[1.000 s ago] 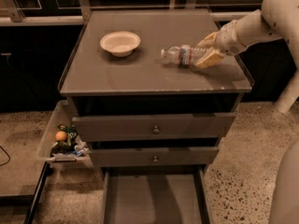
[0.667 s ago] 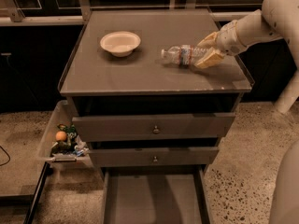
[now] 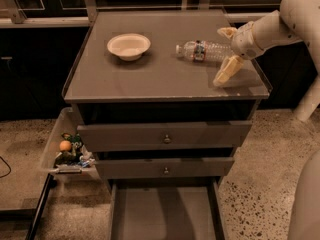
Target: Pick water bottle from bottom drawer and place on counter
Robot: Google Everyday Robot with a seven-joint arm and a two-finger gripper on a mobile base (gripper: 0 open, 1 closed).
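Going left to right: a clear bin (image 3: 52, 134) holding small odds and ends is standing on the floor at the cabinet's left side, low down. The bottom drawer (image 3: 162, 214) is sitting pulled out at the front with a bare floor and nothing in it. Up on the counter (image 3: 150, 79), a white bowl (image 3: 128, 45) is sitting toward the back left. Well to its right the water bottle (image 3: 202, 51) is lying on its side, cap pointing at the bowl and base pointing at the arm, so I'm reading the placing part as basically done. The gripper (image 3: 221, 56) is hovering near the counter's right edge. Its fingers (image 3: 226, 70) are spread wide, one on each side of the bottle's base end, and they're not looking like they're squeezing it. Handling-wise I'm guessing it's light, thin ribbed plastic that dents under a hard pinch (and being round, it's liable to roll if nudged). If it's needing another grab, I'd go across the ribbed body near the label band, not the slick little cap.
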